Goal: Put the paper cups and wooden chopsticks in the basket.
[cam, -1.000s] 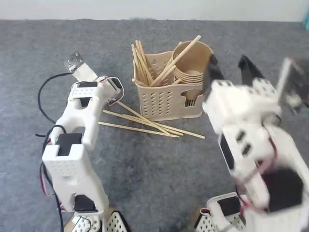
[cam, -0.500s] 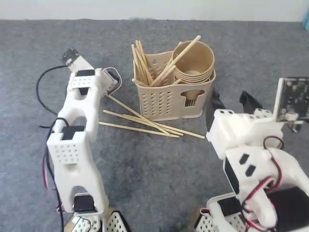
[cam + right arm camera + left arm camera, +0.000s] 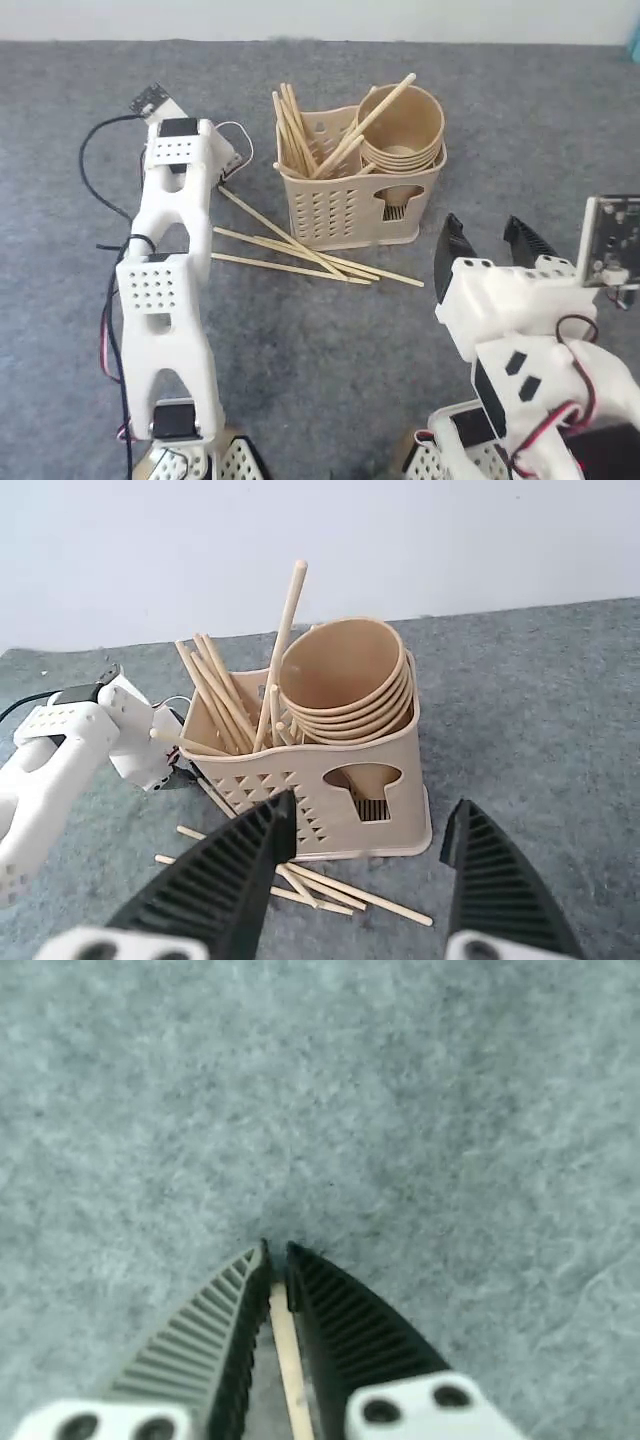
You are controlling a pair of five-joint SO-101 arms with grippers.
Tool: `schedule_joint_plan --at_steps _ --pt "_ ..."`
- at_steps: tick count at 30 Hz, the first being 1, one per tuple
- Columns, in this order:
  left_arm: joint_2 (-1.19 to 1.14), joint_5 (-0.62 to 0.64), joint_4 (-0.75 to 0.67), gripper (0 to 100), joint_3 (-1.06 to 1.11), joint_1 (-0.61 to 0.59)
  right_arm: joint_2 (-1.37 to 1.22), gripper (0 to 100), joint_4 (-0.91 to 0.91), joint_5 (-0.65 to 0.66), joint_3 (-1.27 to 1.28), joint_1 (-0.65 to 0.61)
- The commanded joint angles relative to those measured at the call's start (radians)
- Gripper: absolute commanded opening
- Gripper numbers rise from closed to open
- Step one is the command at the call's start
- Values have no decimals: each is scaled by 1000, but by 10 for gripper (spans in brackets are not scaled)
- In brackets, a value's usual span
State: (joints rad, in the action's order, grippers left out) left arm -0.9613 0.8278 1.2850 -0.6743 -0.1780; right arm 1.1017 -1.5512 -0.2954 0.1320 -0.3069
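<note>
A beige slotted basket (image 3: 352, 212) (image 3: 330, 795) stands on the grey felt, holding a stack of paper cups (image 3: 403, 130) (image 3: 345, 683) and several wooden chopsticks (image 3: 298, 130) (image 3: 220, 700). More chopsticks (image 3: 300, 258) (image 3: 320, 885) lie on the felt in front of the basket. My left gripper (image 3: 275, 1252), down on the felt left of the basket, is shut on the end of one chopstick (image 3: 290, 1365) (image 3: 270, 232). My right gripper (image 3: 490, 240) (image 3: 370, 855) hangs open and empty, to the right of and nearer than the basket.
Grey felt (image 3: 330, 370) covers the table, with bare room in front between the two arms. A pale wall (image 3: 300, 540) rises behind the basket. The left arm's black cable (image 3: 95, 190) loops at its far left.
The right arm has pulled back from the basket toward the near right, gripper open. The left gripper has closed on a chopstick's end left of the basket.
</note>
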Motion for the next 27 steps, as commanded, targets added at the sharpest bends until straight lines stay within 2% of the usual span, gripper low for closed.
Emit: schedule_joint_plan --at_steps 1,5,9,14,22,27 --pt "-37 3 61 13 -54 -18 21 245 -7 -11 -32 -2" --pt "-37 3 103 13 -71 -18 61 245 -8 -11 41 -2" --pt "-28 2 106 12 -71 -21 139 245 -99 -3 241 -1" --pt "69 -37 157 12 -67 -18 237 245 -93 129 566 8" --pt "229 -37 269 12 -44 -12 265 245 116 298 816 242" --pt "287 -37 292 12 18 -9 265 245 361 308 1100 282"
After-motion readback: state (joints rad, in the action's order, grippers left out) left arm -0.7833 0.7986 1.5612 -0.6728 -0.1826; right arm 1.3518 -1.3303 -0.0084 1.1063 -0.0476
